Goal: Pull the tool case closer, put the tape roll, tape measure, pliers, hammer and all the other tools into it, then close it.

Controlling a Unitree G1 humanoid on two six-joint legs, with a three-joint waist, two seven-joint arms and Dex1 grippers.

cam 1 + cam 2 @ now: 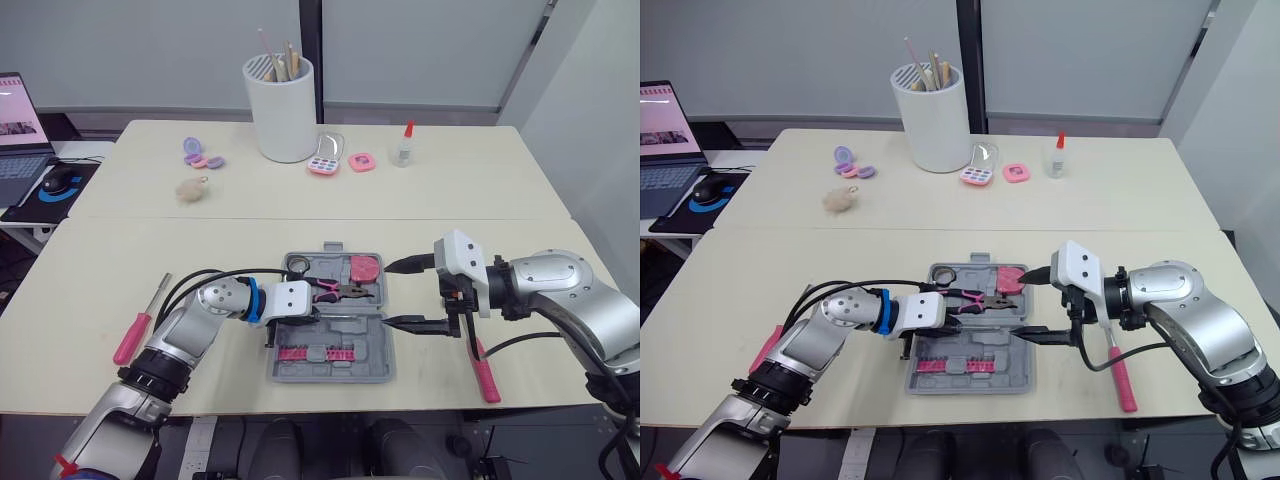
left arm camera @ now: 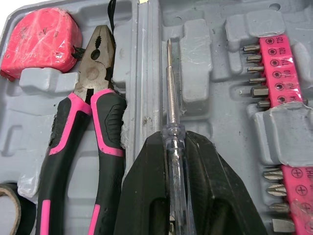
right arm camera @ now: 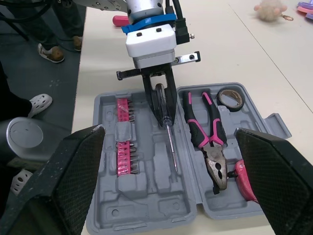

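The grey tool case lies open on the near table. Inside it are a dark tape roll, pink-handled pliers, a pink tape measure and rows of bits in pink holders. My left gripper is low over the case's middle, shut on a clear-handled screwdriver whose shaft lies along the central groove. My right gripper is open just right of the case, holding nothing. Under it on the table lies a pink-handled tool, its head hidden. A pink-handled screwdriver lies on the left.
On the far table stand a white cup of sticks, a glue bottle, pink compacts and a small plush. A laptop sits on a side table to the left. A person's feet are on the floor beside the table.
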